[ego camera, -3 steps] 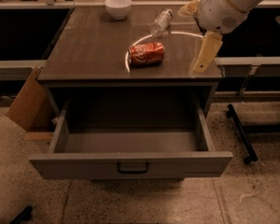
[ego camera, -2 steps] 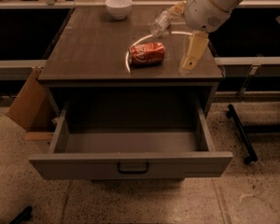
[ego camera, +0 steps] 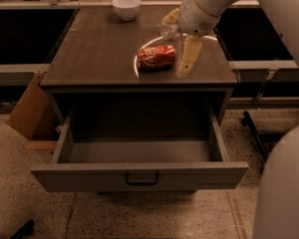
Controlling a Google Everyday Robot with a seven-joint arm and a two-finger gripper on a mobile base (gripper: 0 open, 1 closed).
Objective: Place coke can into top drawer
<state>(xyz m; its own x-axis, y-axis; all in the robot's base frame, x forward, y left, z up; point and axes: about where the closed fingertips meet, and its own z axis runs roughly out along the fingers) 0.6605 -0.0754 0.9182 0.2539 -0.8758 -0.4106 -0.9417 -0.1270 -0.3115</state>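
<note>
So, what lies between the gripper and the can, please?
Only a sliver of bare cabinet top, in the camera view; the gripper hangs beside the can.

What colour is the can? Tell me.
Coke can: red, white lettering, camera view; gripper beside it.

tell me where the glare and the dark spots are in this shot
Camera view: warm, dim light; a bright curved glare arcs on the tabletop around the can; the open drawer is shadowed at its back; the end effector hangs just right of the can.
</note>
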